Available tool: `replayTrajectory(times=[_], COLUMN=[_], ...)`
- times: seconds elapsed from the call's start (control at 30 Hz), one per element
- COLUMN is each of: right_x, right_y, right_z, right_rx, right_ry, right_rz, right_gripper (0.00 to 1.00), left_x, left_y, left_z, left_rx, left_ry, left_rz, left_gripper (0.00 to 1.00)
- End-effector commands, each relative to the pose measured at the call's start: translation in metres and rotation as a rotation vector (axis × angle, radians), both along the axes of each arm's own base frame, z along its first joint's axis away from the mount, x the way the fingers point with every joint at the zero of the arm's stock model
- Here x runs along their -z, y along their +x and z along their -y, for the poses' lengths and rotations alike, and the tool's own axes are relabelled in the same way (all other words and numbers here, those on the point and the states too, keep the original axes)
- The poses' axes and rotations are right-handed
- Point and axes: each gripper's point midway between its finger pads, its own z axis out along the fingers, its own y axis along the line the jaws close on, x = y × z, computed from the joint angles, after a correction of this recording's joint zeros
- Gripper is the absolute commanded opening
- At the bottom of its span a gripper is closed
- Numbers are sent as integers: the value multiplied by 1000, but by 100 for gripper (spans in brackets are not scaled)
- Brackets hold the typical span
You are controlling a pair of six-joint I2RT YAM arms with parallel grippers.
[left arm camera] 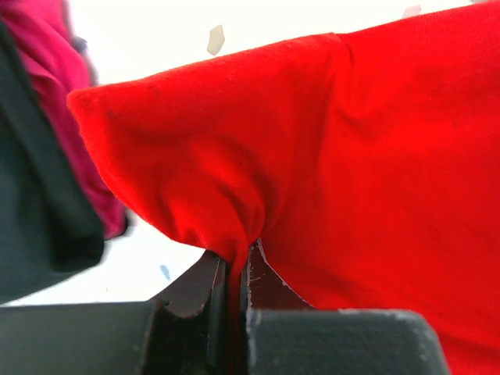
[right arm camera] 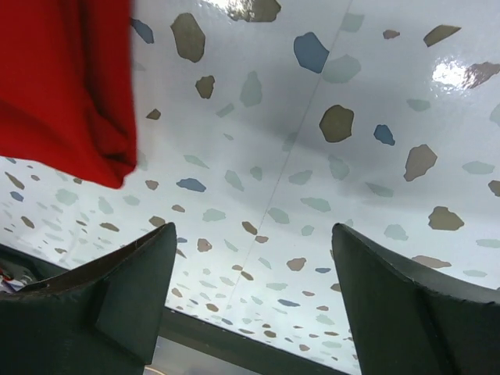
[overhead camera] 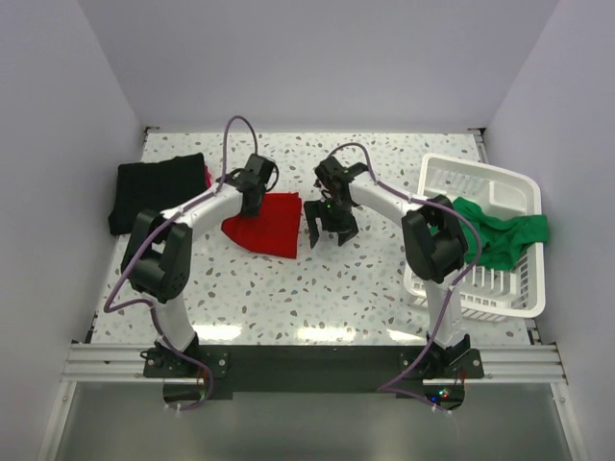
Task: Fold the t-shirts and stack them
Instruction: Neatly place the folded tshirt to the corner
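The left pincer point(left arm camera: 234, 264) is gripping a fold of the red t-shirt point(left arm camera: 351, 156), jaws closed tight on the cloth, which is spreading ahead of it over the speckled bench point(overhead camera: 317, 288). The right pincer point(right arm camera: 254, 242) is gaping open, holding nothing, with the red cloth's edge just off its left finger. The black t-shirt point(overhead camera: 159, 187) is lying left of the left pincer. The green t-shirt point(overhead camera: 500, 235) is draping over the white basket point(overhead camera: 480, 173), well right of the right pincer.
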Motion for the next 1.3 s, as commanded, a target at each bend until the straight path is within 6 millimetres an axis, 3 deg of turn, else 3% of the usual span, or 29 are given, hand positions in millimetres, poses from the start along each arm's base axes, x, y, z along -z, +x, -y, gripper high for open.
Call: replayTrajectory(times=[0.0, 0.27, 0.53, 0.7, 0.73, 0.87, 0.93, 1.03, 1.27], right_x=[-18, -13, -8, -7, -8, -9, -9, -10, -7], right_y=[-3, -11, -23, -27, -26, -25, -25, -25, -28], right_z=[6, 12, 21, 25, 25, 25, 25, 25, 25], right_rx=[-11, -13, -19, -20, -21, -18, -18, -17, -13], right_ry=[6, -2, -22, -35, -36, -35, -35, -38, -35], right_rz=[28, 14, -1, -4, 3, 2, 2, 5, -6], right_gripper=[84, 84, 84, 84, 84, 84, 84, 84, 84], left_x=[-33, -78, -105, -143, -161, -181, -182, -188, -222], left_y=[15, 45, 63, 75, 82, 84, 80, 75, 65], left_z=[-29, -49, -64, -73, -72, -75, -78, -87, -110], left_rx=[48, 70, 69, 43, 42, 29, 21, 5, -43], left_ry=[120, 92, 43, 28, 19, -30, -29, -31, -71], left_rz=[20, 68, 68, 110, 149, 183, 176, 185, 272], left_gripper=[0, 0, 0, 0, 0, 0, 0, 0, 0])
